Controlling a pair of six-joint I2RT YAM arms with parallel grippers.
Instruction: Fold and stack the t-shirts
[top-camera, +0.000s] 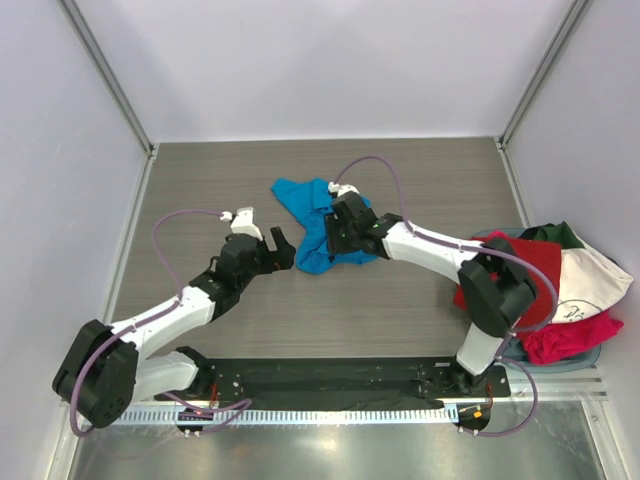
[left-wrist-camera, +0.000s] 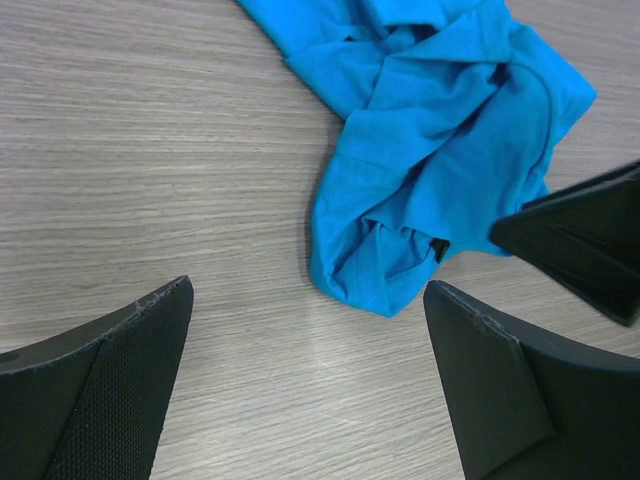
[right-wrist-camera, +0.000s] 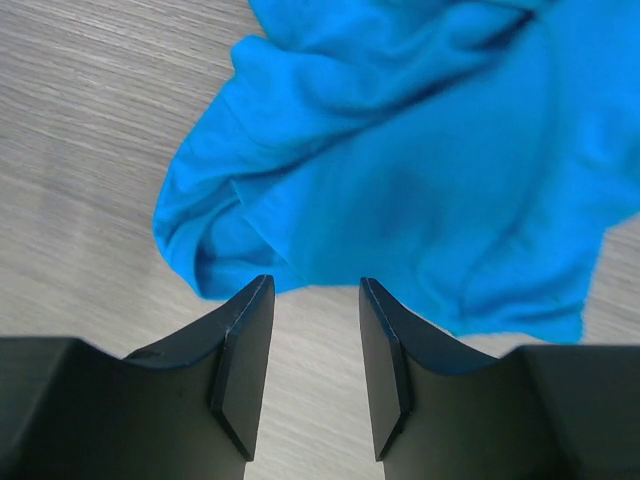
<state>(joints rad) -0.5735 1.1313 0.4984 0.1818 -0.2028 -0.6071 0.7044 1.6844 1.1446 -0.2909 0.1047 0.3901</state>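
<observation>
Left jaws wide open, empty, beside the blue t-shirt (top-camera: 305, 205); right jaws half-closed at its edge, gripping nothing.

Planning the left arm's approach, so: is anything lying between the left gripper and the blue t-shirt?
Nothing visible. Only bare table separates the open left gripper from the blue t-shirt. The right gripper sits at the opposite side of the cloth, not in the path.

Blue t-shirt (top-camera: 310, 240): bright blue, crumpled and unfolded, lying in the middle of the table (top-camera: 200, 180).
Pile (top-camera: 545, 290): red, white, dark green and magenta-pink t-shirts, heaped unfolded at the right edge.
</observation>
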